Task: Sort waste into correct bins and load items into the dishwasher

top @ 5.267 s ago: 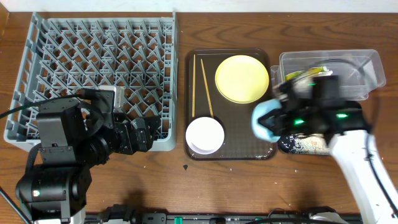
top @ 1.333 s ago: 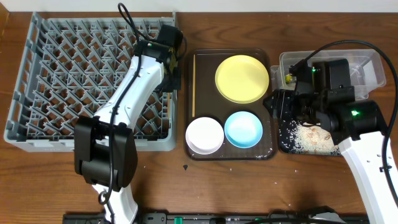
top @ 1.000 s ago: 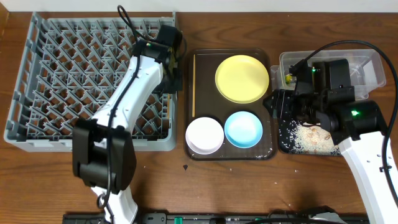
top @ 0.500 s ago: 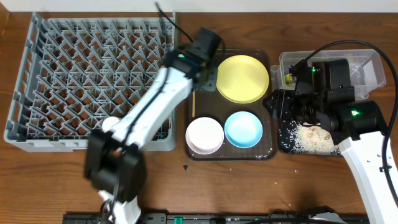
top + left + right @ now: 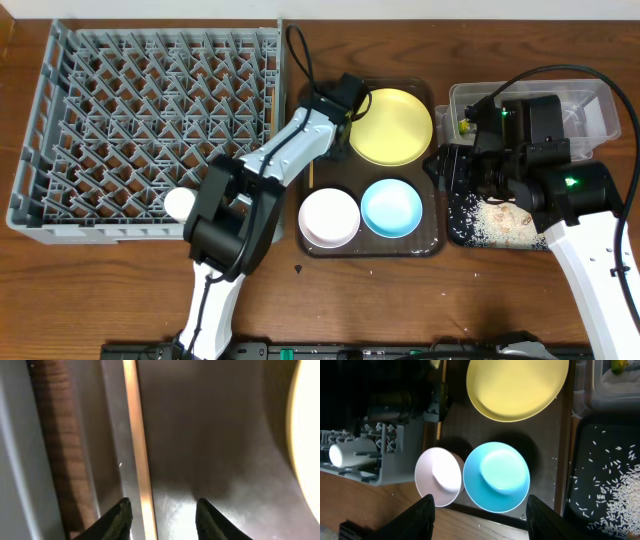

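Note:
One wooden chopstick [image 5: 137, 460] lies along the left edge of the brown tray [image 5: 425, 245]. My left gripper [image 5: 162, 510] is low over it, open, a finger on each side and not touching it. The yellow plate [image 5: 389, 126], white bowl [image 5: 329, 216] and light blue bowl [image 5: 391, 208] sit on that tray. My right gripper [image 5: 481, 505] hovers open and empty above the tray's right edge [image 5: 445, 170]. The grey dish rack [image 5: 150, 130] fills the left. The black tray [image 5: 465, 232] holds rice [image 5: 505, 215]. The clear tub [image 5: 590, 100] holds the wrapper [image 5: 470, 122].
The left arm [image 5: 270, 160] stretches from the front across the rack's right corner to the tray. The right arm's body [image 5: 560, 190] covers part of the black tray and the tub. Bare wooden table [image 5: 400, 300] runs along the front.
My left arm swung right from the rack's right edge to the tray's left side and came down over the chopstick, its jaws now closer together. The right arm rose a little and its gripper opened.

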{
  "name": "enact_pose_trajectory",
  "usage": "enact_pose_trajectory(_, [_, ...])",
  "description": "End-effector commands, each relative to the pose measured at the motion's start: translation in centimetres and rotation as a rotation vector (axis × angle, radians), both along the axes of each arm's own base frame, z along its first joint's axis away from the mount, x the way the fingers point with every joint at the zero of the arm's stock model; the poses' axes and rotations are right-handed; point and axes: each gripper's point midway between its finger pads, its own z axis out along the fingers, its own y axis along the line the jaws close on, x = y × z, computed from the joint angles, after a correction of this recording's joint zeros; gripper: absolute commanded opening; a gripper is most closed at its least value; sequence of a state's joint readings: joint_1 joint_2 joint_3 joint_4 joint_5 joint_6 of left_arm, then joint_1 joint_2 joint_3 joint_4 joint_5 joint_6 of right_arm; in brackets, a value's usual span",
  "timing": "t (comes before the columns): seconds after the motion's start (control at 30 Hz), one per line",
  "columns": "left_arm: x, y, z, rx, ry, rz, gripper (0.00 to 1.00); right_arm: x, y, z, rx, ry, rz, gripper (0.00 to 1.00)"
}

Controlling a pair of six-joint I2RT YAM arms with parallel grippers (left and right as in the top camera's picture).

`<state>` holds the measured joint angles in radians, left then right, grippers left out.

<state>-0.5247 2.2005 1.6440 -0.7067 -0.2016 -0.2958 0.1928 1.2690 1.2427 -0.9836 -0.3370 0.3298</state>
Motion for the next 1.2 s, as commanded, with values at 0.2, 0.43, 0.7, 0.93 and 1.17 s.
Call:
enact_pose_trajectory(0.2, [-0.9,-1.6,-3.1,-0.090,0.083,0.004,0.35,-0.1,-0.1,-0.3,0.001,0.013,-0.006,0.56])
enact_pose_trajectory(0.43, [-1.9,-3.7,-3.3,-0.215,0.147,0.001,0.34,-0.2,-0.1,-0.5,0.000,0.018,-0.006,0.57])
enact_pose_trajectory(0.7, [-1.7,-3.1,-3.6,-0.205,0.143,0.047,0.13,-0.2,-0.1,-0.5,0.000,0.020,-0.006,0.57])
enact_pose_trajectory(0.93, [-2.1,-2.9,-4.2,-0.203,0.163,0.093,0.08,-0.2,-0.1,-0.5,0.000,0.020,-0.006,0.57])
enact_pose_trajectory(1.17, [-0.2,-2.4,3.0,-0.246,0.073,0.072,0.08,-0.3,-0.1,-0.5,0.000,0.021,-0.006,0.56])
